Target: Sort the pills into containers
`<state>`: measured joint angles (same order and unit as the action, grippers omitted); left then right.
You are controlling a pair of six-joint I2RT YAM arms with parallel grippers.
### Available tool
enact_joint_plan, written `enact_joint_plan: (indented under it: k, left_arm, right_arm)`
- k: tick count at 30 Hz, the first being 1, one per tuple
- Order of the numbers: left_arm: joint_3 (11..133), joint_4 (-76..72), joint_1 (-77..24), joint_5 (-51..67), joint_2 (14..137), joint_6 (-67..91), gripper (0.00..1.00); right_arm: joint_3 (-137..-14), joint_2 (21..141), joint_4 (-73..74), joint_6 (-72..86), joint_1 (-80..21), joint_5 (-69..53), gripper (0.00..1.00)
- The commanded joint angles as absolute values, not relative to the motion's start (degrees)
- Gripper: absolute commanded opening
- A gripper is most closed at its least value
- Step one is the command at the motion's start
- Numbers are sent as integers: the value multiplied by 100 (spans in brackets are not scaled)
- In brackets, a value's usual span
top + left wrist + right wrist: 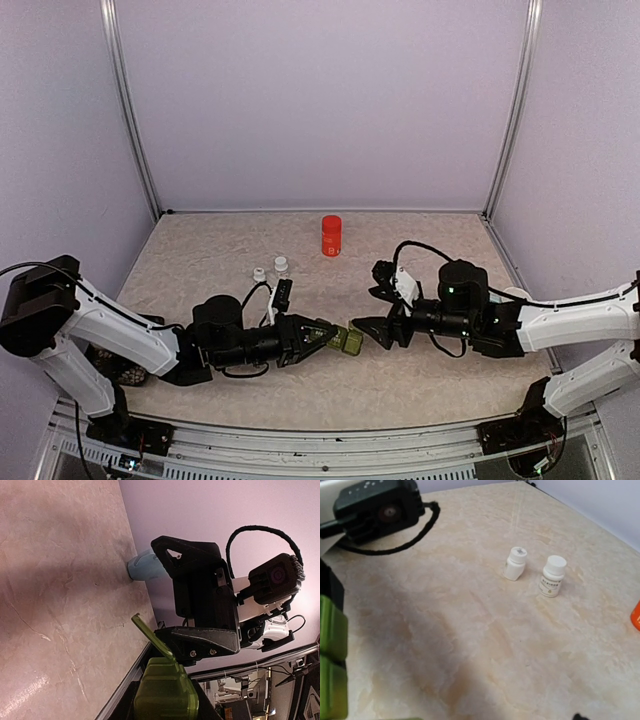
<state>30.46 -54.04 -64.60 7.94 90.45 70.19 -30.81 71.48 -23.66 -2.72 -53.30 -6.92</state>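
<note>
The containers [349,342] are a short green strip held well above the table's middle, with my left gripper [322,336] shut on its left end. In the left wrist view the containers [165,692] sit between my dark jaws, and one lid [150,636] stands open. My right gripper [378,301] faces the strip from the right, open, with nothing between its fingers [205,639]. In the right wrist view the containers [331,652] show at the left edge, and my own fingers are almost out of frame. No loose pills are in view.
Two small white bottles [515,563] [552,575] stand behind the left gripper, also seen from above [270,269]. A red-orange bottle [331,235] stands at the back centre. A pale blue mug [143,565] sits by the right wall. Purple walls enclose the table.
</note>
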Motion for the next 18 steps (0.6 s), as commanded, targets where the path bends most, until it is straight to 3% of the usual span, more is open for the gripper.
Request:
enact_joint_plan:
  k: [1,5,11,18]
  left_arm:
    - [3044,-5785,-6447,889,9070,6906,22]
    - [3028,-5754,-6389,895,9094,6882,22]
    - [3021,-5768,-6283,936,9185,6866,23]
    - [3092,-5866,-6077,1024,9541,6869,23]
  right_arm:
    - [-3336,7277,-2171,-305,-5272,-881,79]
    - [-3497,7270,-1973,-250,-5227,-897,82]
    - [-3803,6965,-1545,34,-4994,-1022,100]
    - [-3759,6493,-1306,427,-4560,-1424,100]
